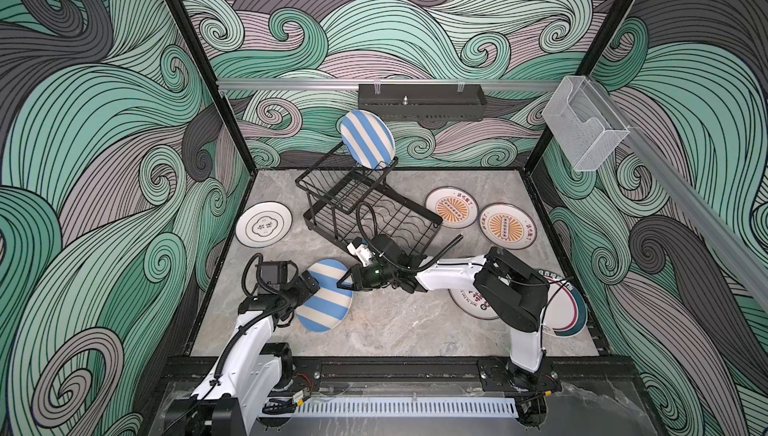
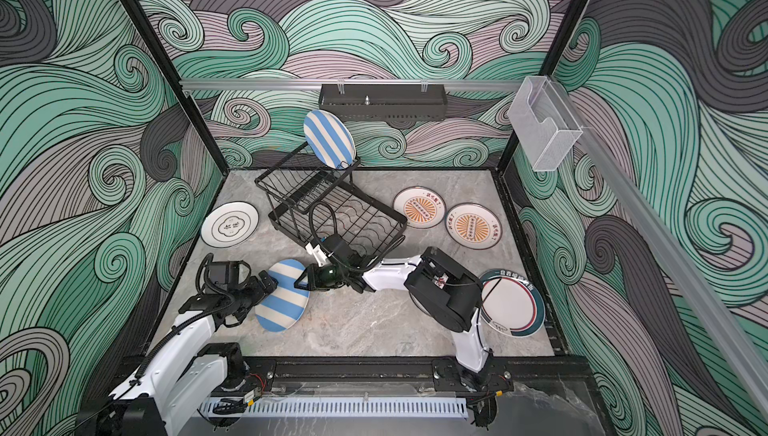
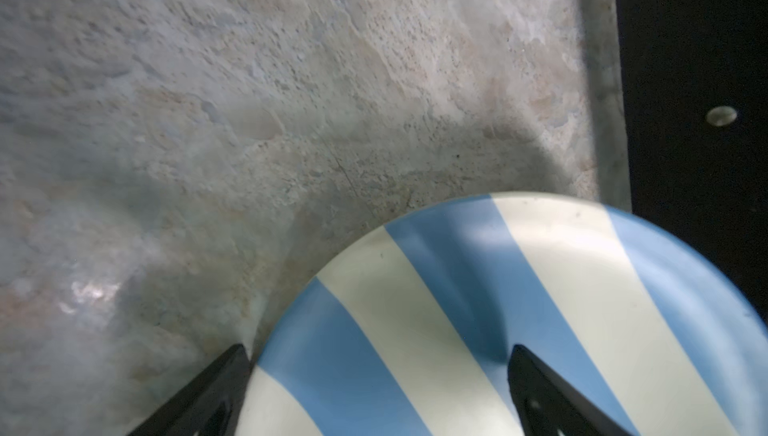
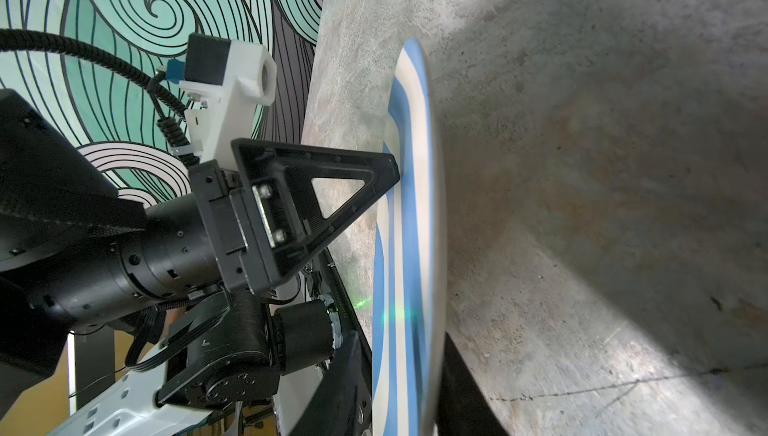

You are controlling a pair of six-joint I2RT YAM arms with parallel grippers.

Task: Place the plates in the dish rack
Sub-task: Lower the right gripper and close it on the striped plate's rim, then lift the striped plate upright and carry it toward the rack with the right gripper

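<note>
A blue-and-cream striped plate (image 1: 326, 296) (image 2: 282, 296) is tilted up off the table at the front left. My right gripper (image 1: 343, 282) (image 4: 403, 338) is shut on its right rim, one finger on each face. My left gripper (image 1: 309, 284) (image 3: 376, 350) stands open at the plate's left edge, with one fingertip (image 4: 386, 165) on the striped face. The black wire dish rack (image 1: 306, 217) stands behind, with another striped plate (image 1: 367, 138) upright in its raised tier. Lying flat are a white plate with a black motif (image 1: 264, 224) and two orange sunburst plates (image 1: 451, 207) (image 1: 507, 228).
A red-character plate (image 1: 469, 305) and a teal-rimmed plate (image 1: 569, 313) lie at the front right, partly under my right arm. A black perforated tray (image 1: 422, 102) hangs on the back rail. A silver-white metal mesh box (image 1: 584, 130) hangs on the right rail.
</note>
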